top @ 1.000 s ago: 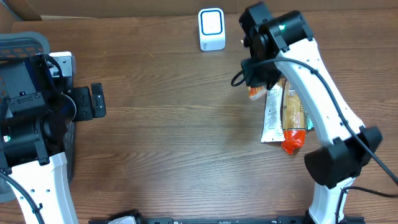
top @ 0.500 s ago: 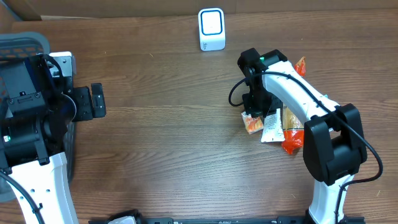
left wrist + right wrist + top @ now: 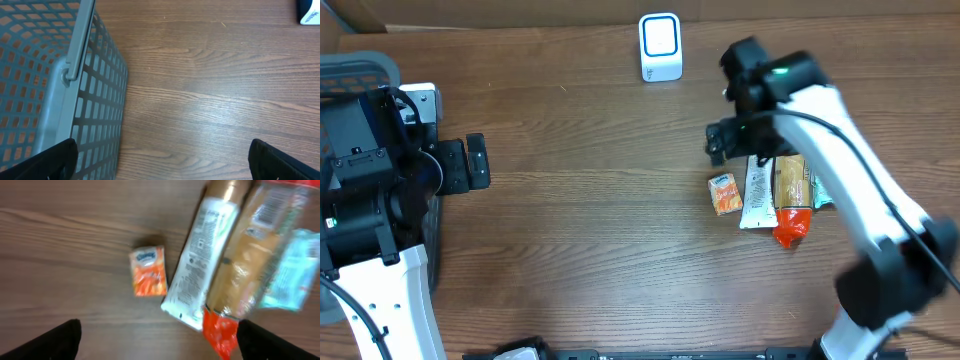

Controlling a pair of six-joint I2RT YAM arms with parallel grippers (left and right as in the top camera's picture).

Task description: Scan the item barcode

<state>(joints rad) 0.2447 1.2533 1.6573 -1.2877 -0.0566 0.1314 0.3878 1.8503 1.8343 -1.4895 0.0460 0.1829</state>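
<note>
Jaws on the right gape wide, empty, above the orange packet [image 3: 148, 271] just left of a white tube [image 3: 197, 265]. Left jaws gape empty beside the basket [image 3: 60, 75].

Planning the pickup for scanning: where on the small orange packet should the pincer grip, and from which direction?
Likely best straight down on the small orange packet, pinching its two short ends: it lies flat, those ends face bare table, while one long edge sits close beside the white tube.
</note>
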